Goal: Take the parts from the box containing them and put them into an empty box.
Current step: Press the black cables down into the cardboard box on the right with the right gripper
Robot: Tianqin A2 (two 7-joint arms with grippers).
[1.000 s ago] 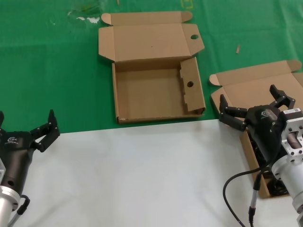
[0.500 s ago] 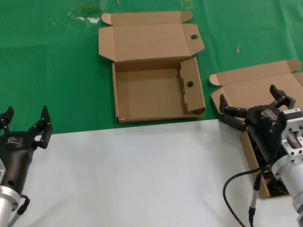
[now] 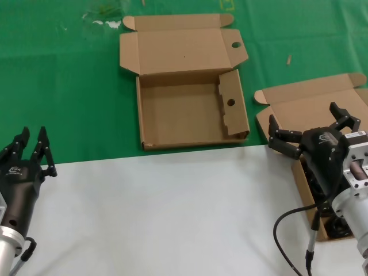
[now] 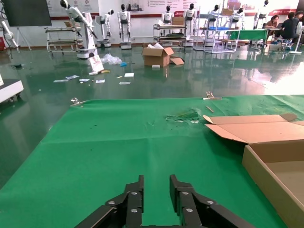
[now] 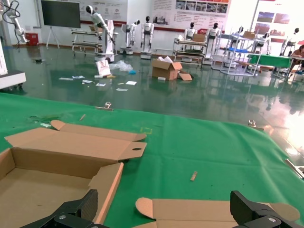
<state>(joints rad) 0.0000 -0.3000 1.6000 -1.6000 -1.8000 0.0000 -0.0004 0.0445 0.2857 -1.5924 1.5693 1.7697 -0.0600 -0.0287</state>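
Head view. Your left gripper (image 3: 31,150) sits at the lower left of the frame, at the line where the green cloth (image 3: 63,80) meets the white surface (image 3: 167,213); its fingers stand nearly together, with only a narrow slot between them, and they hold nothing. The left wrist view confirms this: the two fingers (image 4: 135,199) lie almost parallel above bare green cloth, just a thin gap between them.

Your right gripper (image 3: 313,131) is at the right edge of the frame, its fingers spread wide and empty, poised over the full box (image 3: 305,106). That box lies at the right, its plain lid folded back toward the top of the frame. The parts (image 3: 336,227) show only as dark, glossy shapes inside it, at the lower right, mostly hidden behind the right arm.

The empty box (image 3: 184,112) lies at upper centre on the green cloth, well apart from both grippers, with its lid open toward the top of the frame. You can see one round hole in the lid's side tab and another in the upright flap on the box's right side. Its floor is bare cardboard.

In the right wrist view, the empty box (image 5: 52,185) fills the lower left, and the full box's lid (image 5: 190,209) lies between the two spread fingertips.
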